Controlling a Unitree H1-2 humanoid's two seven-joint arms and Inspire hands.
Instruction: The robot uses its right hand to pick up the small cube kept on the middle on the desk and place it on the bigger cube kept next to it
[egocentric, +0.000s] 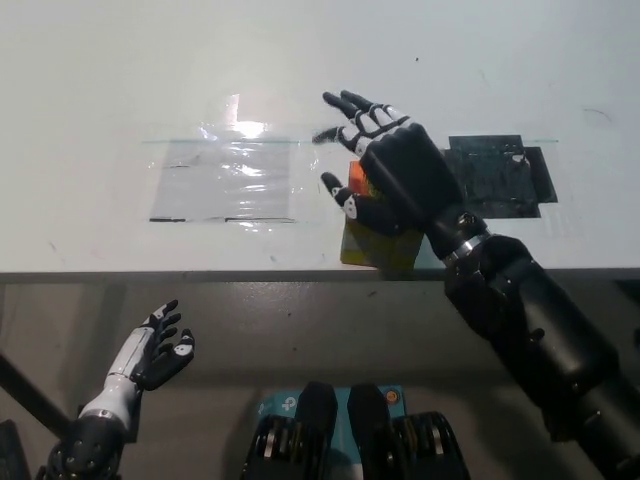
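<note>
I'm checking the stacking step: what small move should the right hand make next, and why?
Probably lift the right hand up and back. Its fingers are spread open above the cube, which it mostly hides, so whether the small cube sits on top cannot be seen.

White desk (120, 80), front edge running across the lower part of the head view. A clear plastic sheet (228, 180) lies flat left of centre with glare on its top edge; a black patch (500, 175) lies flat to the right. A multicoloured cube (378, 248) sits between them near the front edge, mostly hidden.
</note>
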